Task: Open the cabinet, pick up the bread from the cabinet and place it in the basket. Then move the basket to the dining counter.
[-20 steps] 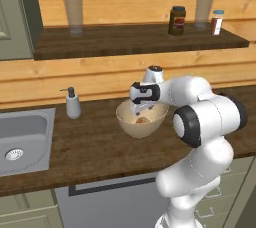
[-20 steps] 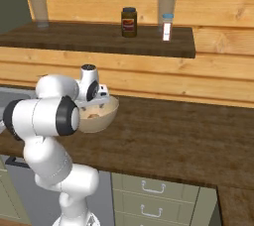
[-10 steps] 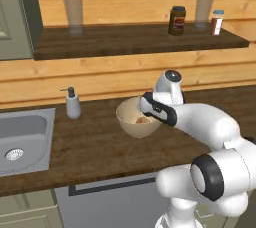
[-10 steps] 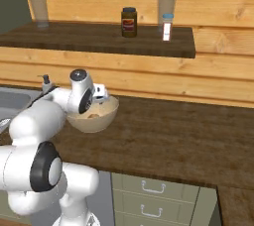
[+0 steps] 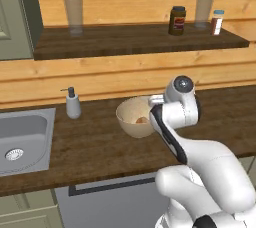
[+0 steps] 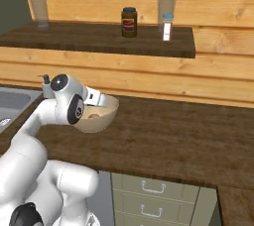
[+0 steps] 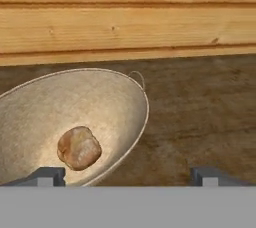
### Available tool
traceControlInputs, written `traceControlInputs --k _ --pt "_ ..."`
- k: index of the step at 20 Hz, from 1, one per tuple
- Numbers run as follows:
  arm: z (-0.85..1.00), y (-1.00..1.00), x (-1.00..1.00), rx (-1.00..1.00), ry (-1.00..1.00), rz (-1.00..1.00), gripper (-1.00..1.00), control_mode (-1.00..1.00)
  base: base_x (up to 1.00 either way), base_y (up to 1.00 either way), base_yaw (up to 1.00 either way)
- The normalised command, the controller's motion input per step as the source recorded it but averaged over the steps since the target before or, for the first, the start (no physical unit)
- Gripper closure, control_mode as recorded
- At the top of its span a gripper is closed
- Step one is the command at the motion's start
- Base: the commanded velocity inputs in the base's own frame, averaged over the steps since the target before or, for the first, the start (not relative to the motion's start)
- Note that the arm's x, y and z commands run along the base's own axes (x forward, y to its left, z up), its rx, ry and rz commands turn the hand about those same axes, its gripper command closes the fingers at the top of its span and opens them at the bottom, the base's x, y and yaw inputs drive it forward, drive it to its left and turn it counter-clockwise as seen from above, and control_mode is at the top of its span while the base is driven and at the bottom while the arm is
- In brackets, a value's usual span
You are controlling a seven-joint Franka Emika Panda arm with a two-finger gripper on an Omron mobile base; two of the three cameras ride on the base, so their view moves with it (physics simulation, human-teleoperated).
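— How far along is it?
— The small golden-brown roll of bread (image 7: 78,147) already lies inside the wide beige bowl-shaped basket (image 5: 131,115), which stands on the dark wood counter (image 5: 95,147) right of the sink. Carrying the basket to the dining counter remains.
— And the hand (image 7: 127,176)?
— Its fingers stand wide apart, one beside the basket's rim, holding nothing.
— Changed since before?
— The arm has swung; the basket hasn't moved.

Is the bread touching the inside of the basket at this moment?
Touching. The hand view shows the bread resting directly on the speckled inner wall of the basket, with no gap under it.
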Motion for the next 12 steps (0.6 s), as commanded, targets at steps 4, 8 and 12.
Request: traceControlInputs --k 4,8,12 --pt "0.01 -0.2 -0.03 0.27 0.29 -0.19 -1.0 -1.0 0.0 0.0 0.0" --pt "0.0 -0.12 0.0 0.27 0.21 -0.05 -1.0 -1.0 0.0 0.0 0.0" --pt "0.0 -0.04 0.01 0.24 0.21 -0.02 -1.0 -1.0 0.0 0.0 0.0"
